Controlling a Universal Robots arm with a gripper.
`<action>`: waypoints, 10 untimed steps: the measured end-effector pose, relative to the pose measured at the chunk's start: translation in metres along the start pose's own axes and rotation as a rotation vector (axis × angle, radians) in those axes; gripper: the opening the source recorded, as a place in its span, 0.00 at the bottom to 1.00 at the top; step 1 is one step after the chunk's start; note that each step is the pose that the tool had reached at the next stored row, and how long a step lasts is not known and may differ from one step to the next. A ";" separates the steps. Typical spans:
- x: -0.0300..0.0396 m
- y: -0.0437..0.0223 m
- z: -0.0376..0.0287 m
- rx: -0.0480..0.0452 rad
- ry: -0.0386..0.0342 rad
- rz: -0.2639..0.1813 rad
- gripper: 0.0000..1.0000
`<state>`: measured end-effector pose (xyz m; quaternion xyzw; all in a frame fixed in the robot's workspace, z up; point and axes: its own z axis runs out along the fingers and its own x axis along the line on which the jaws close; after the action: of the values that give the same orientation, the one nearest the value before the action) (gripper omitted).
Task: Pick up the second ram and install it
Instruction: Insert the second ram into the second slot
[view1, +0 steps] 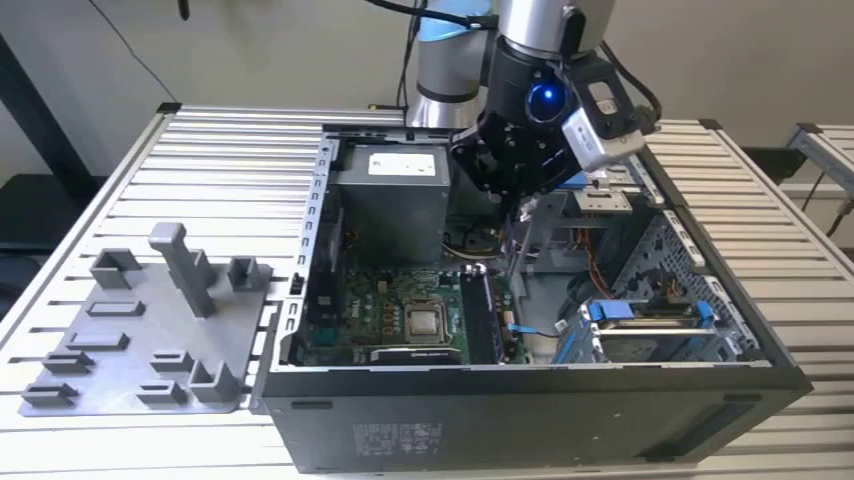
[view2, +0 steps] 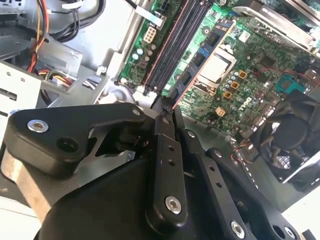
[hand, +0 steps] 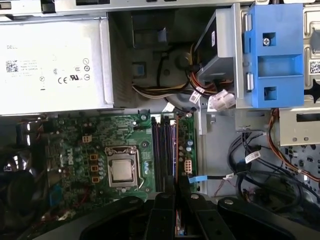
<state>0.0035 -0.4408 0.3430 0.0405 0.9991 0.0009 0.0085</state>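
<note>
One gripper (view1: 515, 205), jaws seemingly tight on one second ram (view1: 513, 250), over one motherboard (hand: 75, 145).

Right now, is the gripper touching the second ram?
Touching. In the first wrist view the gripper has its fingers pressed on both faces of the second ram, no gap.

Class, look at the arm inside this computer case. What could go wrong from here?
The gripper pinches the second ram edge-on over the memory slots. If stick and slot are slightly off line, pressing could bend it or damage the slot. A blue cable lies beside the slots and could snag the gripper.
</note>
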 end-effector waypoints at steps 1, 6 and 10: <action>0.0000 0.0000 0.0015 0.0001 0.0000 0.000 0.14; 0.0001 0.0000 0.0086 0.0006 0.0000 0.000 0.14; 0.0003 0.0000 0.0159 0.0007 -0.0001 0.000 0.14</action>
<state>0.0035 -0.4408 0.3270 0.0406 0.9991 0.0005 0.0085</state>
